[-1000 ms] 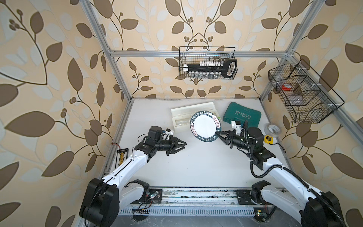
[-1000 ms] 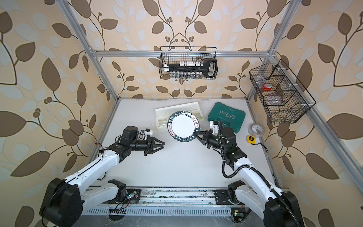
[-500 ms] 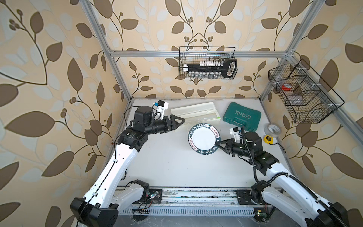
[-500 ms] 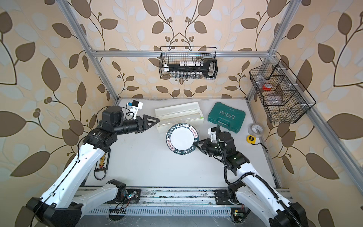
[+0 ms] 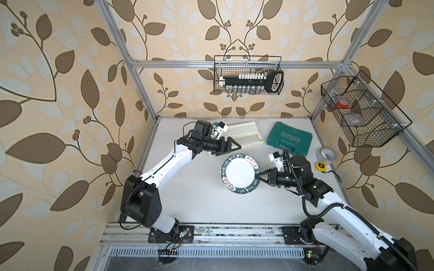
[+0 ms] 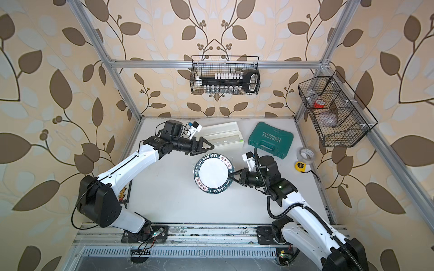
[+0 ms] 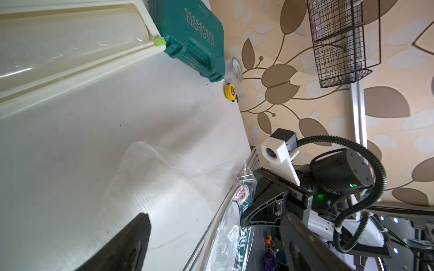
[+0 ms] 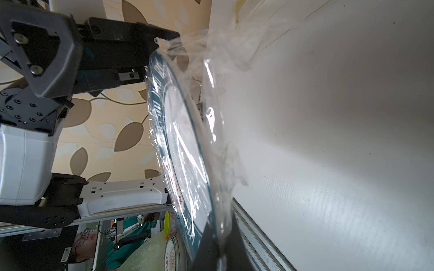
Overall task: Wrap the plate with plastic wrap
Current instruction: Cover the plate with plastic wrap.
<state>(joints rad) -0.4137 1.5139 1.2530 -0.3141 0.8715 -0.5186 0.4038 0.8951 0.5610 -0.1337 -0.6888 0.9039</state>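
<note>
Gaping wider, empty left gripper [image 5: 230, 150] near dispenser [image 5: 245, 137]; right gripper [image 5: 259, 176] still clamped on plate [image 5: 239, 174].

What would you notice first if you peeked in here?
The round plate with its dark lettered rim, in the middle, pinched at its edge by the right gripper and covered in crinkly plastic wrap. Farther back sits a bright green tool case, and the left gripper hangs open nearby.

Bright, even light; both top views bow at the edges, glare streaks the table [image 8: 352, 164].
</note>
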